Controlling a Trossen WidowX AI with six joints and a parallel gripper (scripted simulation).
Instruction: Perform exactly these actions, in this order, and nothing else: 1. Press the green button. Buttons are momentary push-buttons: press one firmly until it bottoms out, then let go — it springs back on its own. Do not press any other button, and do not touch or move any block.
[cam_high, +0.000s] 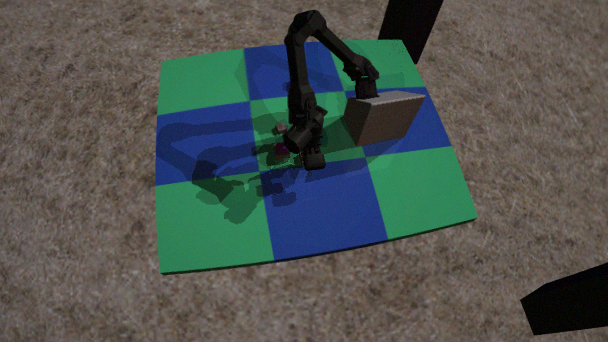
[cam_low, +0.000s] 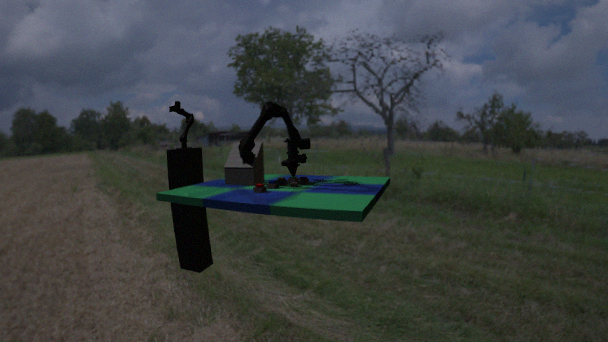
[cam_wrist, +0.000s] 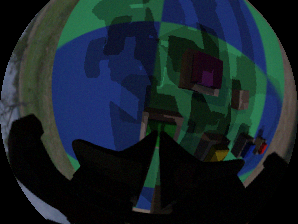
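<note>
Green button (cam_wrist: 160, 120) sat on the checkered counter (cam_high: 425, 195) directly beneath the claw (cam_wrist: 158, 137), whose fingers were pressed together on nothing. Pressing looked under way; the next move seemingly called for driving straight down, clear of the magenta button (cam_wrist: 208, 78).

A green and blue checkered board (cam_high: 425, 190) is raised well above dry brown grass (cam_high: 75, 280). A brown box (cam_high: 382, 117) stands on it. A black post (cam_low: 189, 210) stands beside the board. Trees (cam_low: 285, 70) rise under a cloudy sky (cam_low: 100, 45).
</note>
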